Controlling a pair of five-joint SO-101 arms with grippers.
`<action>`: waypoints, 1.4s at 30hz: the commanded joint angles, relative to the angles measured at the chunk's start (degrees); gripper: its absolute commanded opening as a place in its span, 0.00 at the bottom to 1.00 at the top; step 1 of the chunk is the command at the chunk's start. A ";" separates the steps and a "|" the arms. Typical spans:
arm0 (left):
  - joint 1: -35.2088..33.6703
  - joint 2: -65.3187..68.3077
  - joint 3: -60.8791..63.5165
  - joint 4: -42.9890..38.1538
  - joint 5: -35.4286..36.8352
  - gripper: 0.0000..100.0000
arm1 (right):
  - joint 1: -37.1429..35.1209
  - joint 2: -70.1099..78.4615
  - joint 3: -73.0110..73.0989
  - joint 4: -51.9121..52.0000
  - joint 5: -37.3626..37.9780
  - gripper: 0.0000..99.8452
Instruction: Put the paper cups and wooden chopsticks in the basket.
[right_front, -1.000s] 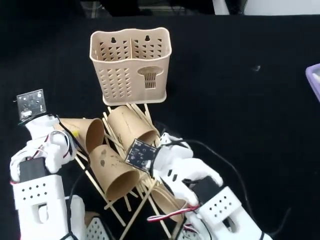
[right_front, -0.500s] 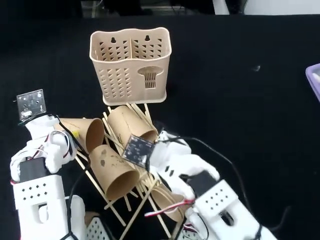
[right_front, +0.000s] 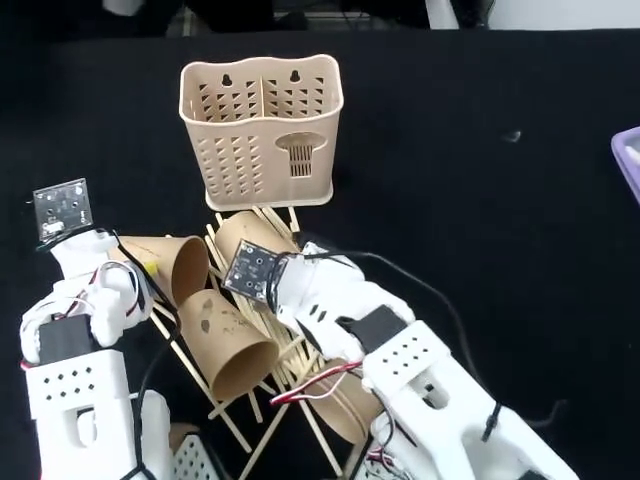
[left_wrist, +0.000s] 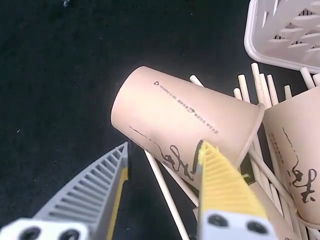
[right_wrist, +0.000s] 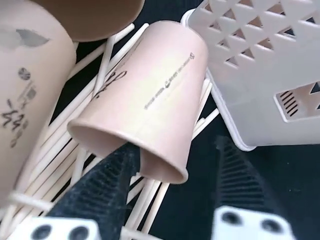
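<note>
The beige slotted basket (right_front: 262, 150) stands upright at the back of the black table. In front of it several paper cups lie on their sides on a heap of wooden chopsticks (right_front: 228, 412). My left gripper (left_wrist: 162, 172) is open, its grey and yellow fingers at the near side of the leftmost cup (left_wrist: 185, 120), seen from above as cup (right_front: 172, 264). My right gripper (right_wrist: 172, 167) is open just behind the rim of the cup (right_wrist: 150, 95) lying beside the basket (right_wrist: 260, 60). The right arm (right_front: 340, 310) covers much of that cup (right_front: 243, 236) from above.
A larger cup (right_front: 225, 342) lies in the middle of the heap and another (right_front: 352, 405) under the right arm. Chopsticks (right_wrist: 107, 55) fan out beneath the cups. A purple edge (right_front: 628, 160) shows at the far right. Black tabletop lies open to the right.
The right arm has moved forward and left toward the basket, over the cup lying beside it. The left arm and the cups have stayed put.
</note>
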 joint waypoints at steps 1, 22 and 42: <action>-0.57 -0.62 -0.40 -0.53 -0.18 0.22 | 0.79 0.40 -3.03 -2.20 0.18 0.05; -0.57 -0.70 0.40 -1.05 -0.26 0.22 | 17.85 -25.89 -25.63 23.56 -9.49 0.01; -0.57 -0.70 0.40 -1.05 -0.26 0.22 | 22.15 20.35 -73.98 23.65 -29.98 0.01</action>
